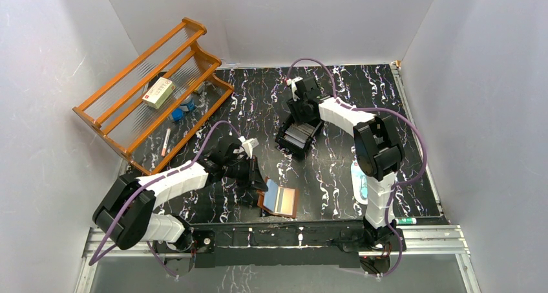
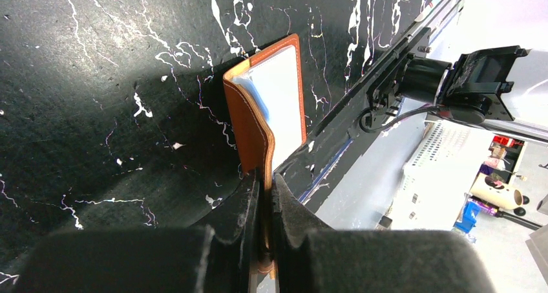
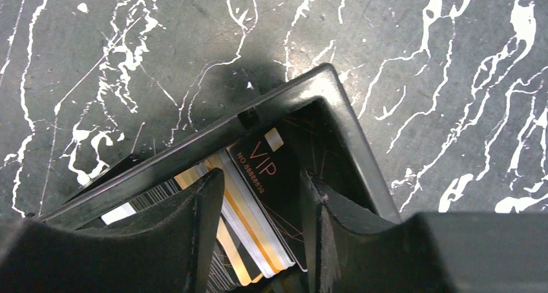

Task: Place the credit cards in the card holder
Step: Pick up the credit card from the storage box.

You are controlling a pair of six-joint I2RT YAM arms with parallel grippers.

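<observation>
The brown leather card holder [image 1: 280, 200] lies open near the table's front edge, its pale blue sleeves up. My left gripper [image 1: 257, 176] is shut on one flap of the card holder [image 2: 268, 112], which stands on edge in the left wrist view. Several credit cards [image 3: 258, 202], gold, silver and a black one marked VIP, stand stacked in a black open-top tray [image 1: 298, 136]. My right gripper [image 3: 262, 241] is open, reaching down into the tray [image 3: 336, 112] with its fingers [image 3: 200, 228] on either side of the stack.
An orange wooden rack [image 1: 152, 86] with a small box and other items stands at the back left. A white-and-blue packet [image 1: 359, 180] lies beside the right arm's base. The table's front rail [image 1: 310, 231] runs just in front of the card holder.
</observation>
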